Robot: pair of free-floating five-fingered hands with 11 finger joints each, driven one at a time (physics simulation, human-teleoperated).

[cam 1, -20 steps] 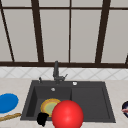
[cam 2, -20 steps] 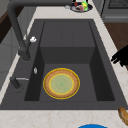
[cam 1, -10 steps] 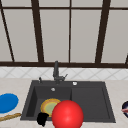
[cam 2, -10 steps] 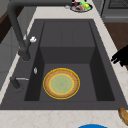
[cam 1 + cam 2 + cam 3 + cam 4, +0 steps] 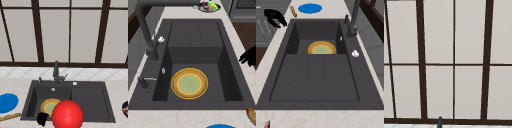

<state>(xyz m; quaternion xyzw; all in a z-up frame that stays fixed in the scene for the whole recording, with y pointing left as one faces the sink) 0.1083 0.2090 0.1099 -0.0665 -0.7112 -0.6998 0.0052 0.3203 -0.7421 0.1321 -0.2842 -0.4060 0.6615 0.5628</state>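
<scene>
As before, hand (image 5: 42, 119) beside plate (image 5: 48, 106).

The sink (image 5: 90, 100) and its faucet (image 5: 56, 71) are matte charcoal; the plate (image 5: 189, 83) in the basin has an orange-yellow rim around a pale green centre. At 9 o'clock from the sink lies a plain blue disc (image 5: 7, 102), and a glossy red ball (image 5: 67, 114) sits at 6 o'clock. The hand (image 5: 42, 118) is solid black, the countertop (image 5: 318, 117) beige marbled, and the window frame (image 5: 421, 60) dark brown.

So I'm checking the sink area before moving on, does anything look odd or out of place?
Only the large red ball stands out, low at the sink's front edge, covering part of the yellow-rimmed plate lying flat in the basin. A black hand hovers beside it.
</scene>
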